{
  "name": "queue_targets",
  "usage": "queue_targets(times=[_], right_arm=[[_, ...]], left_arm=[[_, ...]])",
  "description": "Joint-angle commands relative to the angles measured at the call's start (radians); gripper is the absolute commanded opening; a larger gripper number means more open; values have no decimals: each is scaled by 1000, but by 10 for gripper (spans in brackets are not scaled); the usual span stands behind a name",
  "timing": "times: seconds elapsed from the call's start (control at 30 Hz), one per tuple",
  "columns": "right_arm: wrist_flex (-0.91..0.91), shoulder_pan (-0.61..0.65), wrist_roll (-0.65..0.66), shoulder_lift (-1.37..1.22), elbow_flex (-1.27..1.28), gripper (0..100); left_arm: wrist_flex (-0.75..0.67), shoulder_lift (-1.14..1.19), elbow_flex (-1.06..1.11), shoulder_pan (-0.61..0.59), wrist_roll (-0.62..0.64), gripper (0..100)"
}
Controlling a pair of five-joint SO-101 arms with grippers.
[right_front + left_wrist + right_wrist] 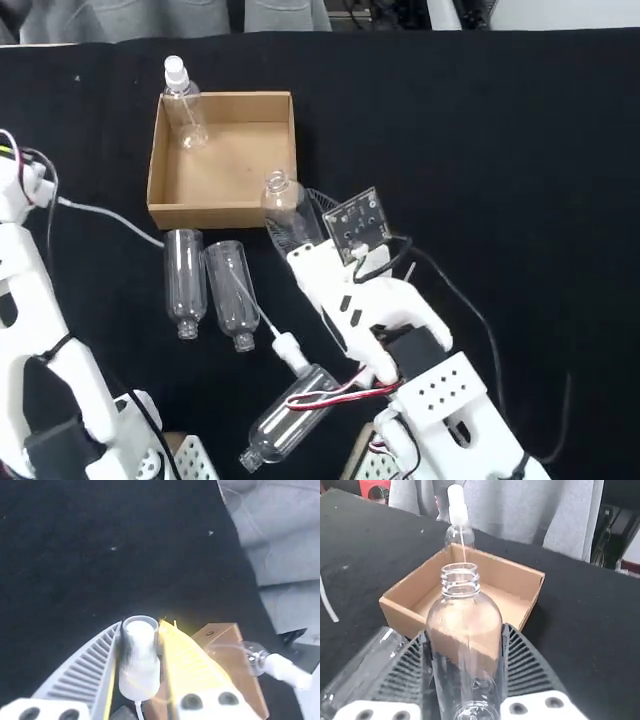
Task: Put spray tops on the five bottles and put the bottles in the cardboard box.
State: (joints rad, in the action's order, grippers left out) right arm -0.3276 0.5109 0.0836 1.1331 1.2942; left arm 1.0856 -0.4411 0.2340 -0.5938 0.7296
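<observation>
1. Open bottle (462, 610): upright with a bare neck, just outside the cardboard box (222, 205), at the box's 5 o'clock corner in the high view.
2. Right gripper (465, 655): jaws clamped on this bottle's body, one on each side.
3. Spray top (139, 662): clamped between the jaws of the left gripper (140, 630). The open bottle's neck is well apart from it, over by the box.
4. Step in hand, by judgement: capping the second bottle. One capped bottle (185, 105) already stands inside the box at its 11 o'clock corner.
5. Next move calls for:
   - bringing the spray top over the bare neck,
   - guiding its dip tube (138, 711) in first,
   - seating the top squarely while the right gripper holds the bottle upright.
6. Remaining stock: two bottles (208, 285) lie at the box's 6 o'clock and a third bottle (290, 415) lies farther out toward 5 o'clock. A loose spray top (290, 350) lies between them.
</observation>
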Motion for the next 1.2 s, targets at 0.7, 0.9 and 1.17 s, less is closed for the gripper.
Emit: queue_targets(times=[0.7,0.9,1.17], right_arm=[[114,55,23,39,42,11],[319,115,212,39,176,11],[482,158,310,35,274,11]], left_arm=[[226,-48,-404,162,173,28],[278,-48,-403,154,201,28],[311,-49,-403,160,201,28]])
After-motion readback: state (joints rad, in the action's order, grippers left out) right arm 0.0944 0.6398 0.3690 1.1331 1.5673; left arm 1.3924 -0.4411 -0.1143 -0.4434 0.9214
